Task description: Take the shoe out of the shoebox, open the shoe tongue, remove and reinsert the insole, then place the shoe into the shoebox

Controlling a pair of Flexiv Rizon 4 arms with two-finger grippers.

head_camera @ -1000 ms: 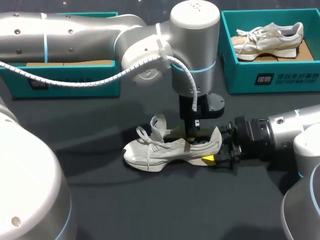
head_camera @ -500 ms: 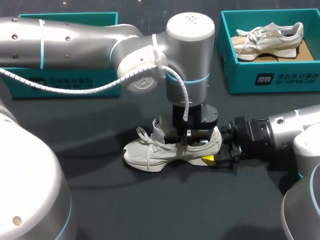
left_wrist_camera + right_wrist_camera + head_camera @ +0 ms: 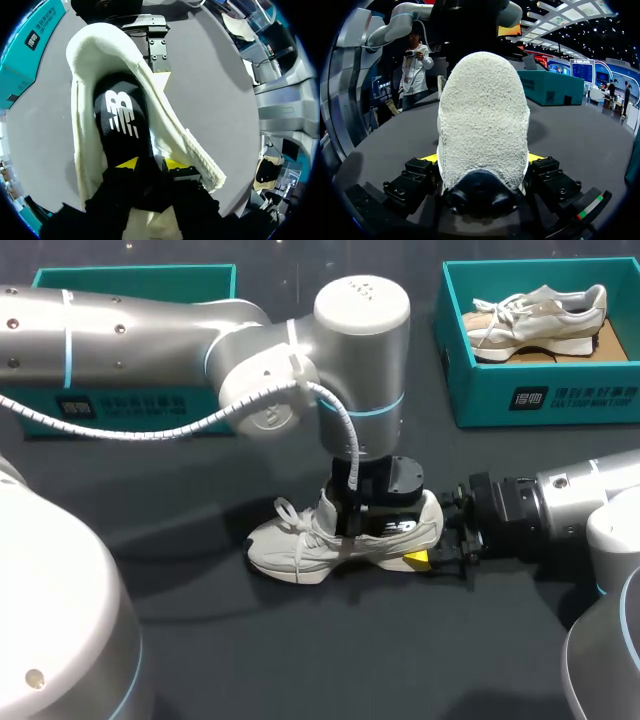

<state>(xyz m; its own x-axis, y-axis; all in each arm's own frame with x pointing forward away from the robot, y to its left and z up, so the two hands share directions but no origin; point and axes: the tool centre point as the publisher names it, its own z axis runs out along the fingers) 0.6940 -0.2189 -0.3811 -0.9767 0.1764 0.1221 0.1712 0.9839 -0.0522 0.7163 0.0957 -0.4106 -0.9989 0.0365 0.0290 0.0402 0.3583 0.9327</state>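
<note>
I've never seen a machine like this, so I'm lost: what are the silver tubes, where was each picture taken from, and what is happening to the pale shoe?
The silver tubes are a robot's two arms, the left arm and the right arm, at a dark table. One picture looks down from above and behind them. The other two come from a camera on each arm's wrist. A pale shoe lies on the table. The right gripper, yellow-tipped, clamps its heel from both sides. The left gripper is down inside the shoe at the black insole; whether it grips it is unclear. At the back stand a teal box and another box holding a second shoe.
</note>
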